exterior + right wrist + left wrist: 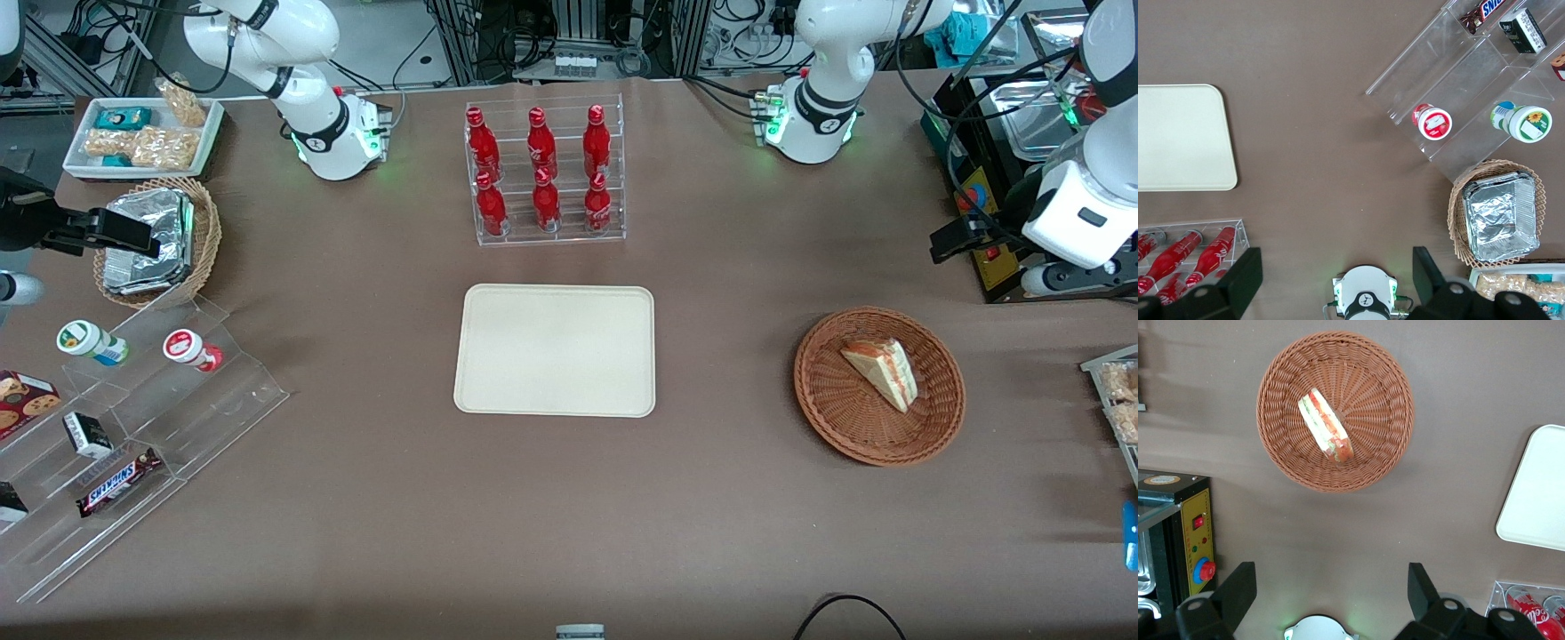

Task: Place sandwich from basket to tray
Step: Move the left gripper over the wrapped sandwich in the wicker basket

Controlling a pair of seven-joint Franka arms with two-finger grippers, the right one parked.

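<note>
My hand [1328, 600] hangs high above the brown surface [373, 498], its two black fingers [1238, 587] spread wide apart and holding nothing. It is toward the working arm's end of the surface, farther from the front camera than the wicker basket [942, 418], and well clear of it.

The sandwich wedge [882, 372] lies inside that shallow reddish-brown basket, on its woven floor a little off centre, with the cut face of red-orange and cream layers showing. Seen from my wrist, the sandwich [1325, 425] sits slightly toward seven o'clock from the basket [1385, 380] centre, its long edge running from eleven o'clock to five.

The cream tray [556, 349] rests flat at the middle of the surface, bare, well apart from the basket; from my wrist only one end of it shows. A clear rack of red bottles [542, 173] stands farther from the front camera than the tray.
</note>
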